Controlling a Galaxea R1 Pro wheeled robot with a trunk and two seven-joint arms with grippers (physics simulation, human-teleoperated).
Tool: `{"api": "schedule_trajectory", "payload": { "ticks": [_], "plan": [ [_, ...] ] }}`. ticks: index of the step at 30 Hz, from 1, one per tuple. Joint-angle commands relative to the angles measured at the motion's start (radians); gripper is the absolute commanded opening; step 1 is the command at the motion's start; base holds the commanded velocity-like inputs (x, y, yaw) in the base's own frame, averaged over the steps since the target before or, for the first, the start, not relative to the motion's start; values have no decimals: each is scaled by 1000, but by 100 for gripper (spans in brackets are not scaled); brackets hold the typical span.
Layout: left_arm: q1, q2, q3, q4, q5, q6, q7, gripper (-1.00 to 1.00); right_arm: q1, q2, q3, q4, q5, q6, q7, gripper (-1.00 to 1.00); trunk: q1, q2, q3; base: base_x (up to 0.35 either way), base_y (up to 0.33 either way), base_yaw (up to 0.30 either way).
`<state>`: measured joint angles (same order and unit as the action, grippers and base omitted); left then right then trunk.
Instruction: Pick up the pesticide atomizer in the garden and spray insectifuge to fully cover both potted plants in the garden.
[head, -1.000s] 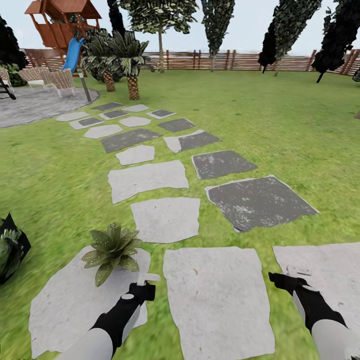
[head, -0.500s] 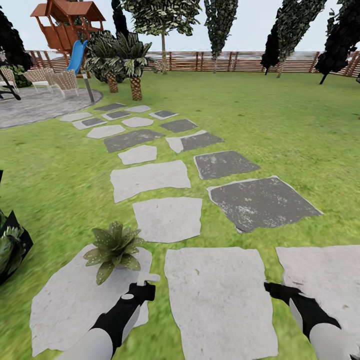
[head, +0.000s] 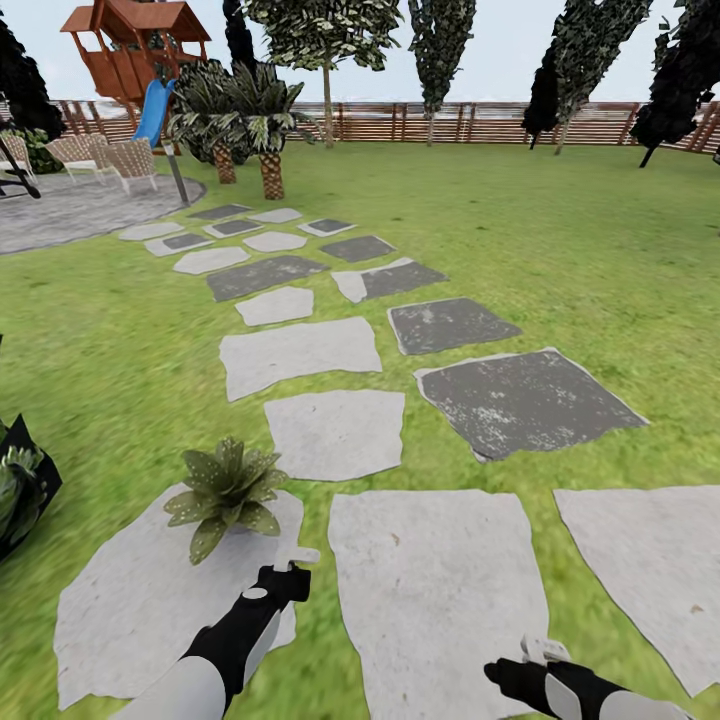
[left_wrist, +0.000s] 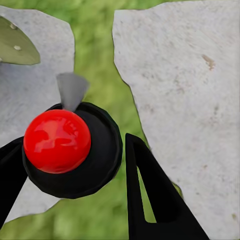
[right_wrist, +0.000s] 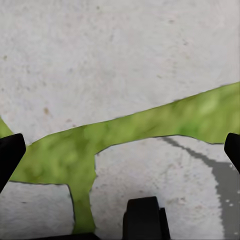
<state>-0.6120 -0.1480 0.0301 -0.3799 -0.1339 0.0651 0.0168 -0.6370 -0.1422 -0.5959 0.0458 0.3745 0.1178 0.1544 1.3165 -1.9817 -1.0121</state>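
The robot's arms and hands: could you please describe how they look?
Both arms have smooth light-grey forearm shells that run into black wrist sections. The left hand and right hand are black with pale whitish tips in the head view. In the left wrist view a finger is a black, hollowed-out wedge.

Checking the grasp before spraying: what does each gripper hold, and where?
Left gripper clamps the sprayer around its body; right gripper holds nothing.

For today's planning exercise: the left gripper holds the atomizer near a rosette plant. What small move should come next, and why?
Probably ease the left gripper forward so the pesticide atomizer aims at the potted plant. The plant sits just ahead of it on the pale stepping stone, and only a leaf tip shows in the left wrist view.
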Motion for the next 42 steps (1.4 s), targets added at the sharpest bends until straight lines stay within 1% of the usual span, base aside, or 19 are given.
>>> {"api": "schedule_trajectory", "payload": {
  "ticks": [1,15,16,19,23,28,31,35,42],
  "plan": [
    [0,-1,3,-2,-10,5,2,-100,0,0,-9,2,9,2,2,100,4,-8,-4,0,0,0],
    [0,-1,4,-3,-10,5,2,-100,1,0,-8,3,11,-4,3,100,57,-106,-48,0,0,0],
    [0,-1,4,-3,-10,5,2,-100,1,0,-7,3,12,-11,3,100,61,-113,-51,0,0,0],
    [0,-1,4,-2,-9,5,2,-100,1,0,-3,3,14,-70,5,100,73,-134,-60,0,0,0],
    [0,-1,3,0,-8,5,2,-100,1,0,-1,3,15,-91,8,100,88,-162,-72,0,0,0],
    [0,-1,3,75,-10,-6,3,-100,0,0,-4,3,14,-93,6,100,107,-197,-82,0,0,0],
    [0,4,3,104,-9,-37,3,-100,0,0,-6,3,14,-93,6,100,119,-218,-86,0,0,0],
    [0,14,4,114,-9,-58,3,-100,1,-1,-8,2,14,-94,6,100,134,-246,-93,0,0,0],
    [0,15,4,116,-9,-63,4,-100,0,-1,-6,2,14,-95,3,100,161,-295,-103,0,0,0]
  ]
}}
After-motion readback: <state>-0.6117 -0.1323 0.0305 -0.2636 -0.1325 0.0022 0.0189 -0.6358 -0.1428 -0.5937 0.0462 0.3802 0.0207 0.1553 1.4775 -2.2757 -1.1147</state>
